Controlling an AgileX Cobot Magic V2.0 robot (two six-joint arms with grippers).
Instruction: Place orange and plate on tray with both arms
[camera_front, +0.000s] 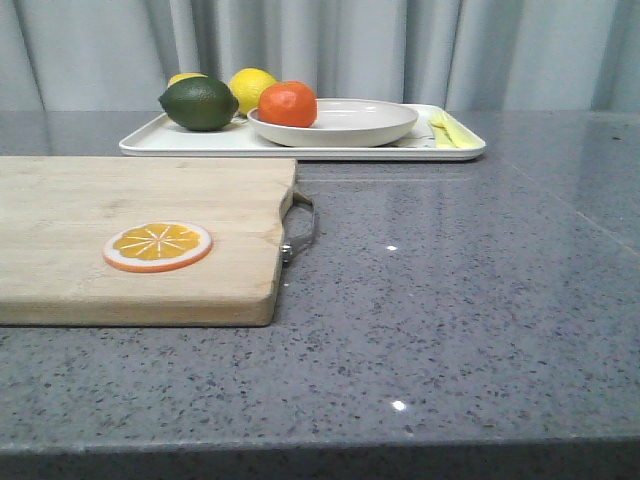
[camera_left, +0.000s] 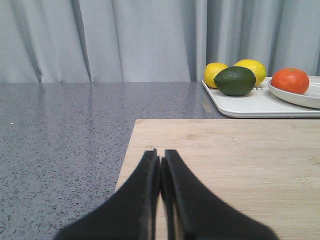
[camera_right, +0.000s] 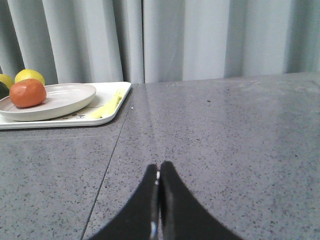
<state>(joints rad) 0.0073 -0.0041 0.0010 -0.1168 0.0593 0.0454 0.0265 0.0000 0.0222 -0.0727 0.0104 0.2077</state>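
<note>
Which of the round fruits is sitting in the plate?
The orange. It sits in the plate; the dark green lime and yellow lemons sit on the tray.

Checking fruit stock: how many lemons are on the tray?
2: one lemon behind the orange, one mostly hidden behind the lime. More may be hidden.

The round bright orange fruit (camera_front: 288, 104) sat at nine o'clock inside the wide, shallow, glossy off-white plate (camera_front: 345, 125), which rested flat on the rectangular white low-rimmed tray (camera_front: 200, 143), right of centre.
</note>
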